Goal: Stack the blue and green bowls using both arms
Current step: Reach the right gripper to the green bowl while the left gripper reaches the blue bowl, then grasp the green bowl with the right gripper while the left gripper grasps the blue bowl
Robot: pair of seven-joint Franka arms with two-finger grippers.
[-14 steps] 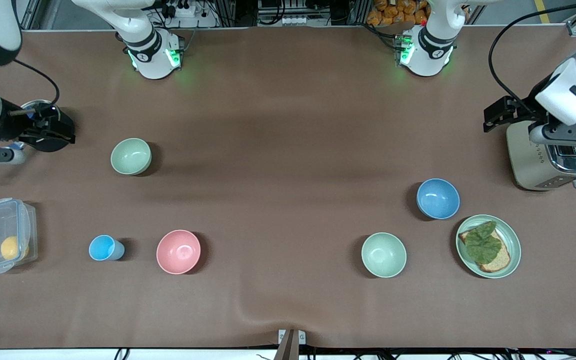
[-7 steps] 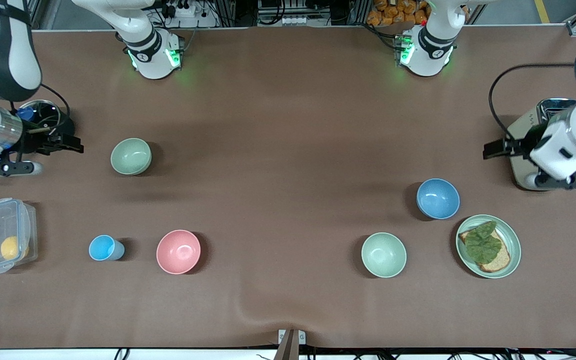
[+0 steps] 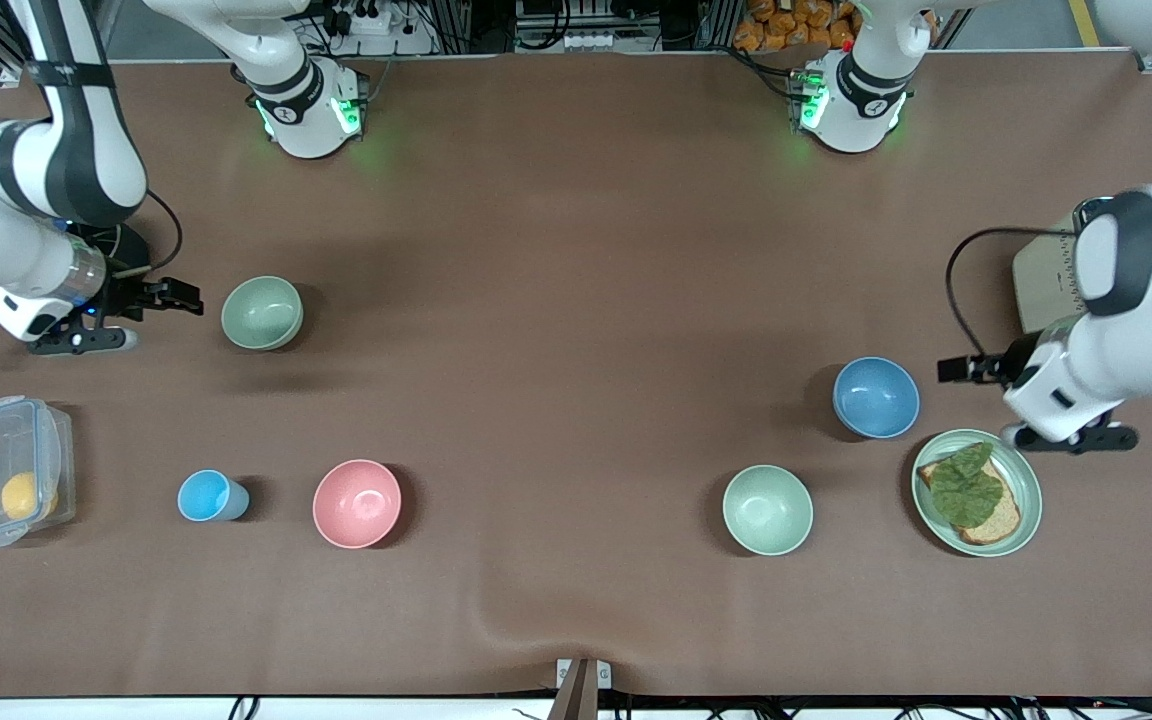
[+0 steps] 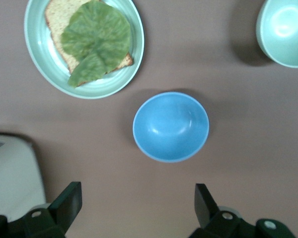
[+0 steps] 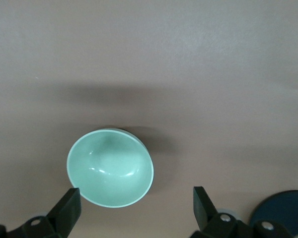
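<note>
Two bowls mattered to your task, and both sat upright and apart on the brown table (image 3: 576, 250). Take the blue bowl (image 3: 876, 397) as your landmark. It rested toward the left arm's end of the table, just beside a green plate (image 3: 1021, 470) that carried bread (image 3: 996, 520) and a leaf (image 3: 964, 485); the plate lay a little nearer to the front camera. A mint-green bowl (image 3: 767, 509) also sat nearer to the front camera than the blue bowl, close by on the side toward the right arm's end. The green bowl (image 3: 261, 312) stood well apart from the blue bowl, toward the right arm's end and slightly farther from the front camera.

Your left gripper (image 3: 956, 368) hovered just beside the blue bowl, on the side toward the left arm's end; its fingers (image 4: 69, 198) were spread wide and held nothing. Your right gripper (image 3: 181, 297) hovered just beside the green bowl, well away from the blue bowl, with its fingers (image 5: 67, 208) likewise spread wide and holding nothing.
</note>
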